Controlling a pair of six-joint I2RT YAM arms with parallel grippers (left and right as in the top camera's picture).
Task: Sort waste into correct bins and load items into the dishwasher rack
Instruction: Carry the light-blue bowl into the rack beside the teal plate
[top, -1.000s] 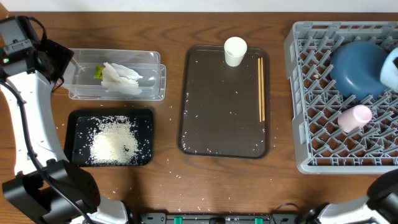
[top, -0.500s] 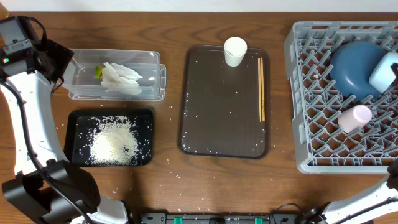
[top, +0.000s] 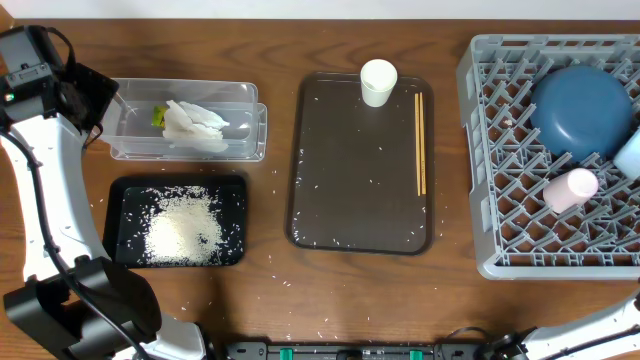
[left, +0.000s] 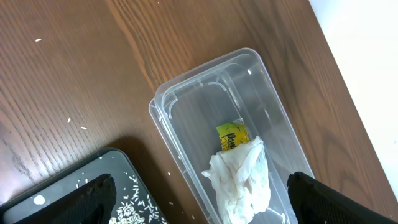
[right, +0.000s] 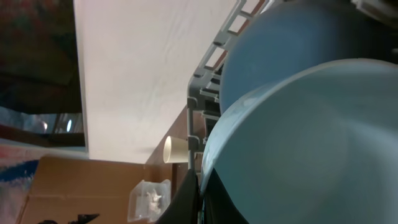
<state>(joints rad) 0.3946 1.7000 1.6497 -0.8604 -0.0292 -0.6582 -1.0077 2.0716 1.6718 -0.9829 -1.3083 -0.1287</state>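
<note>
Three items not yet racked. Dishwasher rack (top: 478, 200) holds dark-blue dish (top: 580, 105). Left gripper (left: 205, 205), fingers wide apart, hovers over clear tub (left: 199, 106). Light-blue bowl (right: 311, 143) at rack's right edge, right gripper (right: 198, 190) apparently pinched on its rim. Next: seat bowl, release, fetch white cup (top: 378, 82), chopsticks (top: 420, 140).

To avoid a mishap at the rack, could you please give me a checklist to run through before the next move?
1. Right jaws shut on bowl rim: ok.
2. Bowl clear of dish: cannot tell.
3. Pink cup in rack: ok.
4. White cup and chopsticks loaded: not ok, both on tray.
5. Left jaws open, empty: ok.
6. Rice all in black tray: not ok, grains strewn on table.
</note>
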